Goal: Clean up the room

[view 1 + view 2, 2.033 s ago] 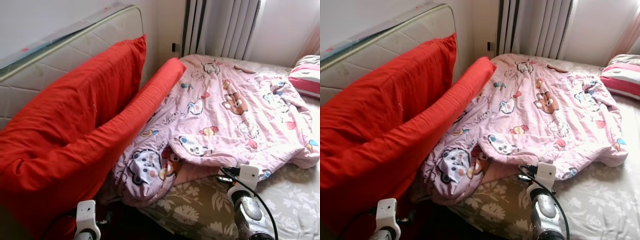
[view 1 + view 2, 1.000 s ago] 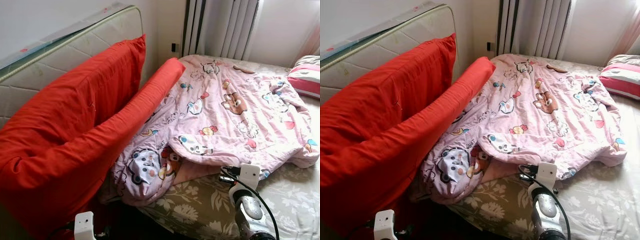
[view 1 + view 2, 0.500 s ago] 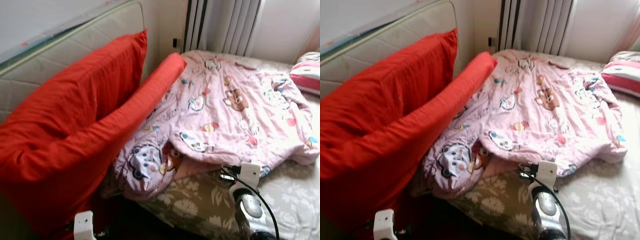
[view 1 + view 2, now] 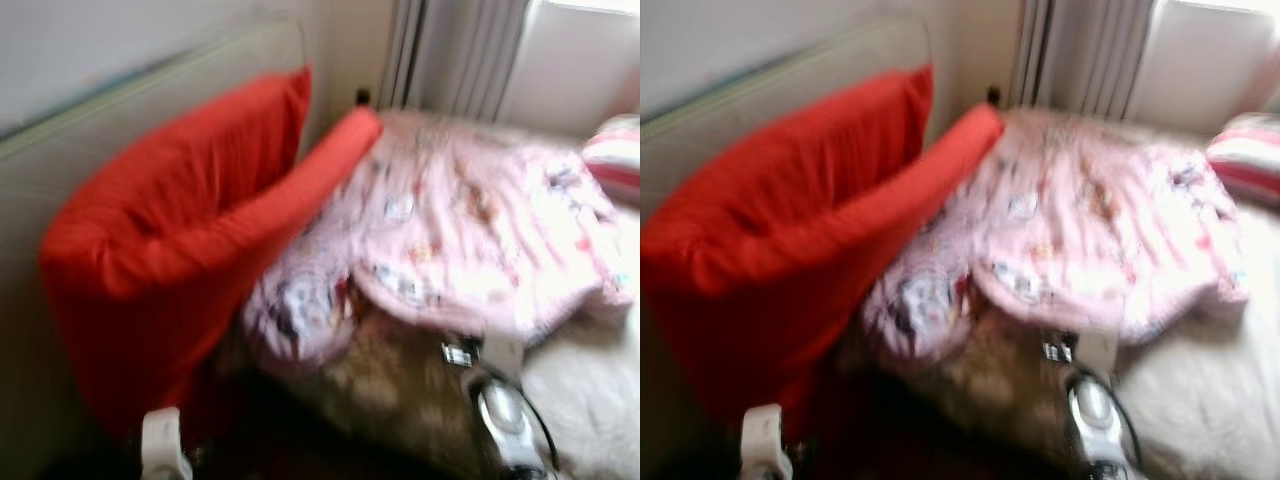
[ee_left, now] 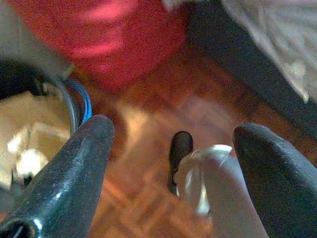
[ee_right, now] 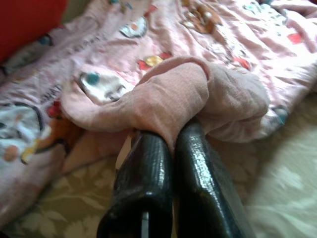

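Quilt (image 4: 470,240): pink, cartoon print, spread crumpled over the bed (image 4: 590,420); head views blurred. All places below are given relative to the quilt.

Far left of quilt: pale upright mattress (image 4: 150,110) leaning on the wall, with a red cushion (image 4: 170,230) against it. The same cushion's folded-over front part lies between its back part and the quilt, its lower edge touching the quilt's left side.

Below and left of quilt, off the bed: left gripper (image 5: 173,163) hangs over wooden floor (image 5: 163,104). Fingers (image 5: 64,173) spread wide apart, nothing between them. In the left wrist view a dark bin (image 5: 34,129) with a blue rim and pale contents sits beside the red cushion; a small dark object on the floor near the robot's leg is too blurred to identify.

At quilt's near edge: right gripper (image 6: 171,141) has its two fingers pressed together, clamped on a folded hem of the quilt. The pinched fold bunches up over the fingertips, plain pink underside showing. Floral bed sheet (image 6: 69,198) lies directly under the gripper.

Behind quilt: grey curtain (image 4: 460,55).

Far right of quilt: striped pink pillow (image 4: 615,155) on the bed.
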You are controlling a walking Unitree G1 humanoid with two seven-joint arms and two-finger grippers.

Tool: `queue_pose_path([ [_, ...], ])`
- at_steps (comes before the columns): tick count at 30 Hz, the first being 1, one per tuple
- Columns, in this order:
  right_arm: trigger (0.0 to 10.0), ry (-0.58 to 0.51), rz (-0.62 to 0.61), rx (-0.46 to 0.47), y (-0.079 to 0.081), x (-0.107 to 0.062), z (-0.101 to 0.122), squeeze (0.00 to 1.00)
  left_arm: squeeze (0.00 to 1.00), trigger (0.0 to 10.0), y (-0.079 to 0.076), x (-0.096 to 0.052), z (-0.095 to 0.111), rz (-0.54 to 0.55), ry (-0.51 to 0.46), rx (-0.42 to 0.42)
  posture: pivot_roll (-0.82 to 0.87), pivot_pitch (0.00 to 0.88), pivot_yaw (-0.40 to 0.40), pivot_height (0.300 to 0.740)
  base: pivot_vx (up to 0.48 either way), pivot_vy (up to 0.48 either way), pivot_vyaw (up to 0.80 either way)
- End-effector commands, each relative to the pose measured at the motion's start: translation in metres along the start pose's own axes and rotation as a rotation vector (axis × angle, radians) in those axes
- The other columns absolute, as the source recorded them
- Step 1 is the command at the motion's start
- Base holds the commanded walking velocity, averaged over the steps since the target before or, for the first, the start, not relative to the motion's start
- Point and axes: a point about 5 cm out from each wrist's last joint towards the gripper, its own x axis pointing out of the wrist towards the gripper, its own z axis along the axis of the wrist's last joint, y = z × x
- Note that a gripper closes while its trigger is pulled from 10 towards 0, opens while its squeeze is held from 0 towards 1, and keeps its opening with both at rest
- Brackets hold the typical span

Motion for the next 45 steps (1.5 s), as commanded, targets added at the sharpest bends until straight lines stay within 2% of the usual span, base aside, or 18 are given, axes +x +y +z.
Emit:
queue_pose_path([
  [1, 10.0, -0.002, 0.007, -0.001, 0.0038, 0.0001, 0.0000, 0.00, 0.00, 10.0, 0.0042, 0.0016, 0.0073, 0.005, -0.015, 0.020, 0.03, 0.024, 0.010, 0.740, -0.270, 0.000, 0.00],
  [20, 10.0, -0.008, -0.016, -0.008, 0.0024, 0.0011, 0.0017, 0.00, 0.00, 10.0, 0.0035, 0.0023, 0.0101, 0.002, -0.026, 0.023, 0.03, 0.014, 0.013, 0.740, -0.257, 0.000, 0.00],
  [37, 10.0, -0.001, -0.025, -0.011, 0.0017, 0.0005, 0.0002, 0.00, 0.00, 10.0, 0.0042, 0.0018, 0.0086, -0.009, -0.019, 0.035, 0.04, 0.025, 0.014, 0.740, 0.000, 0.000, 0.00],
  [45, 10.0, -0.002, -0.026, -0.011, 0.0018, 0.0006, 0.0004, 0.00, 0.00, 10.0, 0.0012, 0.0027, 0.0113, -0.017, -0.029, 0.042, 0.04, 0.023, 0.014, 0.740, 0.000, -0.419, 0.00],
])
